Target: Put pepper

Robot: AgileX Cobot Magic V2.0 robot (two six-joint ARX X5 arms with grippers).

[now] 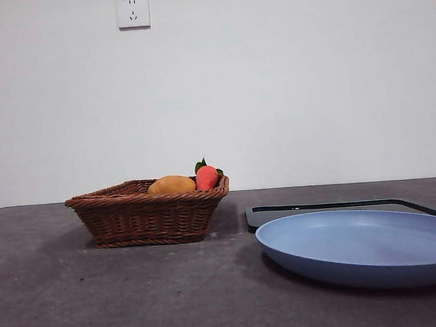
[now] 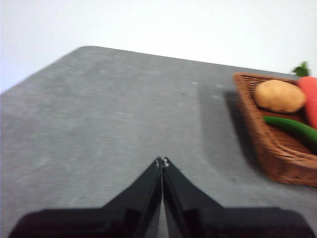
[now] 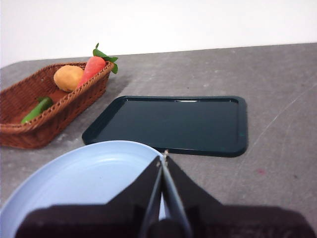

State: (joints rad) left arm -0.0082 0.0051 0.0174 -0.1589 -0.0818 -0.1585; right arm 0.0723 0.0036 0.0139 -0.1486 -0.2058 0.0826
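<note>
The pepper (image 2: 292,128), glossy dark green and elongated, lies inside the brown wicker basket (image 2: 257,134); the right wrist view also shows the pepper (image 3: 36,109) on the basket (image 3: 49,126) floor. From the front the basket (image 1: 148,215) wall hides it. My left gripper (image 2: 162,160) is shut, empty, over bare table well to the side of the basket. My right gripper (image 3: 163,155) is shut, empty, above the blue plate (image 3: 84,178). Neither arm shows in the front view.
A yellow-orange fruit (image 1: 171,185) and a red-orange fruit with green leaves (image 1: 206,176) share the basket. A dark tray (image 3: 173,124) lies beside the basket, behind the blue plate (image 1: 362,247). A wall closes off the table's far side.
</note>
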